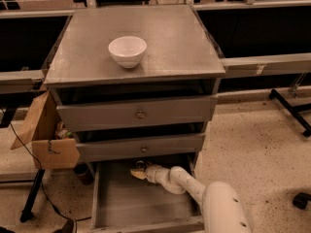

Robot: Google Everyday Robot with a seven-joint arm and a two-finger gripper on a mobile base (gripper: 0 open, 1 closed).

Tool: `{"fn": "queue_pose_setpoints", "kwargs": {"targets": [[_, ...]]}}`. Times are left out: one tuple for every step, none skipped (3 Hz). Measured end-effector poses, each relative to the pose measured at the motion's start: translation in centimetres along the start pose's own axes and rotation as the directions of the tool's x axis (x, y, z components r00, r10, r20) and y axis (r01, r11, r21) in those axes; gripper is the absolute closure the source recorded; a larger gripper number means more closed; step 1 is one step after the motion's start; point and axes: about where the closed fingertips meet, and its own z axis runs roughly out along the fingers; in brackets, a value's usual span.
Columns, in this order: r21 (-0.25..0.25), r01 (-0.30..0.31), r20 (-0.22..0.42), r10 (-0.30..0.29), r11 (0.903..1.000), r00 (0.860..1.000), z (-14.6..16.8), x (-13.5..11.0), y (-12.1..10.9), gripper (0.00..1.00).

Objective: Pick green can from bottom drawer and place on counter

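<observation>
The bottom drawer (121,198) is pulled out, and its flat grey floor shows. My gripper (137,173) is at the end of the white arm (184,183). It reaches into the drawer's back, just under the middle drawer's front. A small dark can with a shiny silver top, the green can (140,165), stands right at the gripper and is mostly hidden by the gripper and the drawer above. The counter (165,42) is the grey cabinet top above.
A white bowl (127,51) stands on the counter's left middle. The two upper drawers (141,114) with round knobs are shut. A cardboard box (46,137) hangs at the cabinet's left side. A black stand leg (31,198) is on the floor at left.
</observation>
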Motion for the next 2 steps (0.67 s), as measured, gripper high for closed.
{"fn": "queue_pose_setpoints", "kwargs": {"targets": [[0.022,-0.004,0.011,0.004,0.9998,1.0,-2.6,0.1,0.5,0.96],[0.123,0.031,0.034,-0.035,0.9919,0.999,-9.0,-2.1,-0.8,1.0]]}}
